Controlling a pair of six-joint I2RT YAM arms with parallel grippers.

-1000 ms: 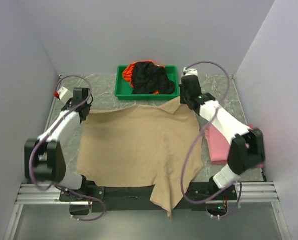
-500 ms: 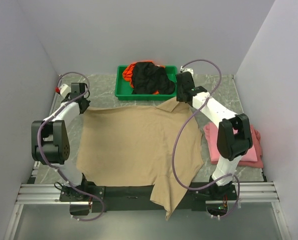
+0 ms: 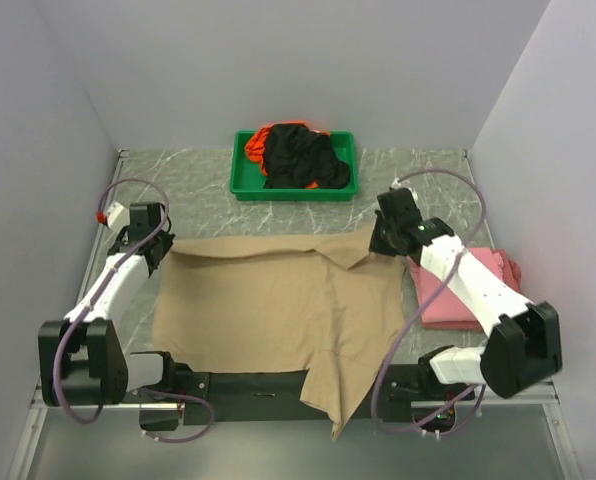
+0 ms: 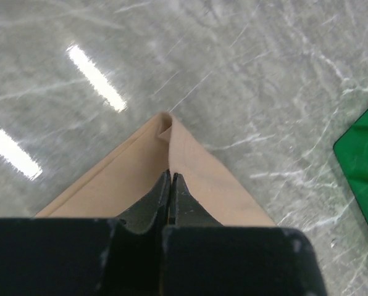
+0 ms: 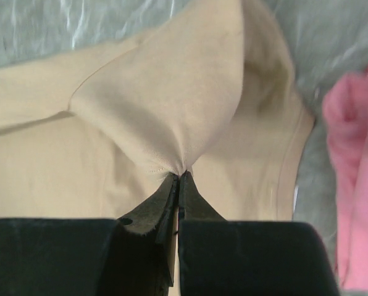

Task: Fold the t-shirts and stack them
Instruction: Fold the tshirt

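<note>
Grip: left tool (image 4: pixel 170 177) clamped on tan t-shirt (image 3: pixel 278 300) far-left corner | right tool (image 5: pixel 179 177) clamped far-right corner

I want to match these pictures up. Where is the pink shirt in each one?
Top: pink shirt at the right side of the table, beside the tan shirt.
Left wrist: not in it.
Right wrist: pink shirt along the right edge, past the tan shirt.
Shared landmark: the tan shirt, which shows in all three views.
</note>
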